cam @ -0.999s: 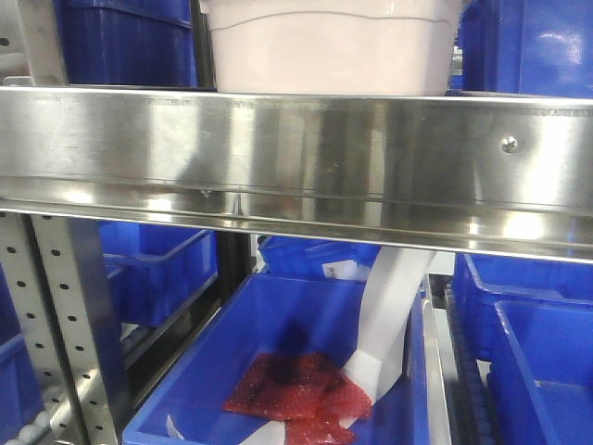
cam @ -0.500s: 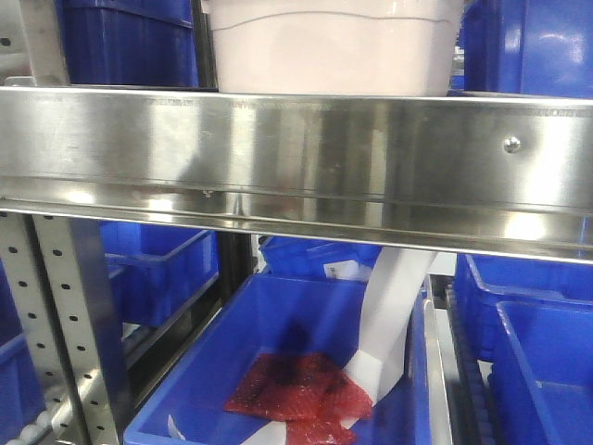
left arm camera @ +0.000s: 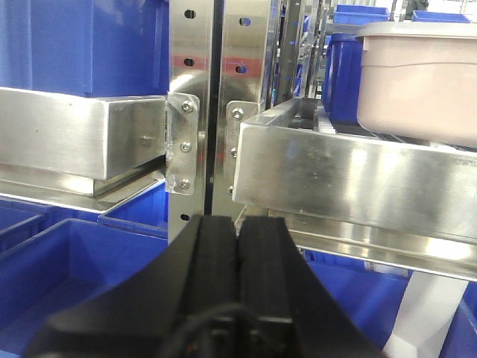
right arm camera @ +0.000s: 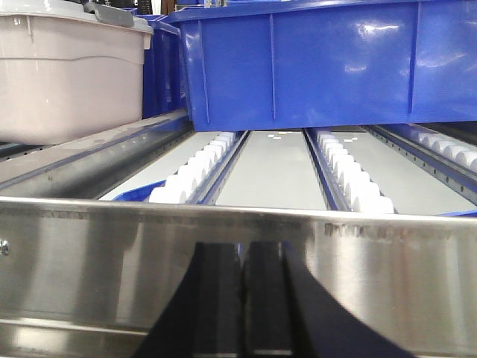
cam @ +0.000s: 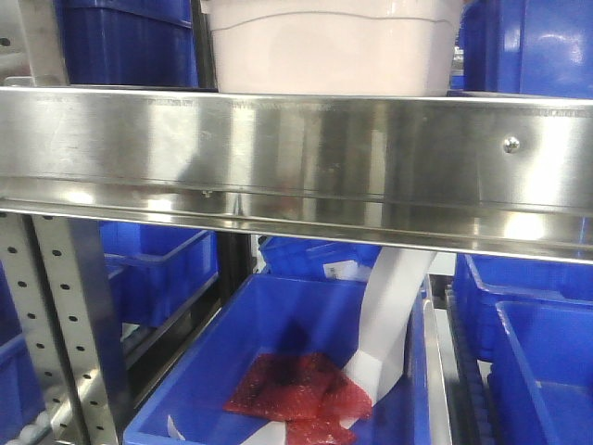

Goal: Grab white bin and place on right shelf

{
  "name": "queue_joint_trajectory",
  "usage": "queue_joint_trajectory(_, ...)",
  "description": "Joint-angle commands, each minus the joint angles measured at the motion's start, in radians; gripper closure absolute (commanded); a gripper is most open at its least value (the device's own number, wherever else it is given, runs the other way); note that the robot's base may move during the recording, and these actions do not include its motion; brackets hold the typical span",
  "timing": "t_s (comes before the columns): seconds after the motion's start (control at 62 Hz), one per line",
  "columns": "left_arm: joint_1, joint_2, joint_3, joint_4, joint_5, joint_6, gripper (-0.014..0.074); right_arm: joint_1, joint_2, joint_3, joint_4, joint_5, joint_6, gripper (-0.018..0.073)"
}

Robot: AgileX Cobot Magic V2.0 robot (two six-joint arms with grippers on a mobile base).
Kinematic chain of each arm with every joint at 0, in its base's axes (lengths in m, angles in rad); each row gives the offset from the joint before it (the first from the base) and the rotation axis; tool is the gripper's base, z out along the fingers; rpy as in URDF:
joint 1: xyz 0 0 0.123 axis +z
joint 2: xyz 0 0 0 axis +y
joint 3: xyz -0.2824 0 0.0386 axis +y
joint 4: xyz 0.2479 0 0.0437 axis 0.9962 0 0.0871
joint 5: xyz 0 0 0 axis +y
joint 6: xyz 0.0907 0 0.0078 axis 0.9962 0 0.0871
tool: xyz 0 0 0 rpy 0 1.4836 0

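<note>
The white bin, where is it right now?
In the front view the white bin sits on the steel shelf at top centre, with blue bins on both sides.

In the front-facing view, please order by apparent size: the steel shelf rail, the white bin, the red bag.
1. Steel shelf rail, spanning the whole frame.
2. White bin, though its top is cropped.
3. Red bag, smallest.

Camera layout: three close views of one rack.
Front view faces the right shelf point(cam: 296, 158) rail head-on, just below the white bin point(cam: 329, 46). Left wrist view looks rightward along the rail; right wrist view looks level over it. All share the bin.
</note>
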Motion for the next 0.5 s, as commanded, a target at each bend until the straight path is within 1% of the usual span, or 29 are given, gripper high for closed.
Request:
queue_joint_trajectory(0.0,0.004,-0.010,0.020,-0.003,-0.089,0.005,0.0713,0.001,-0.008,-0.004,-0.009,-0.094,-0.004,0.0503)
queue_joint_trajectory(0.484,0.004,-0.010,0.020,-0.003,-0.089,0.005,0.0713,0.001,-0.008,-0.004,-0.009,-0.094,-0.004,0.0503)
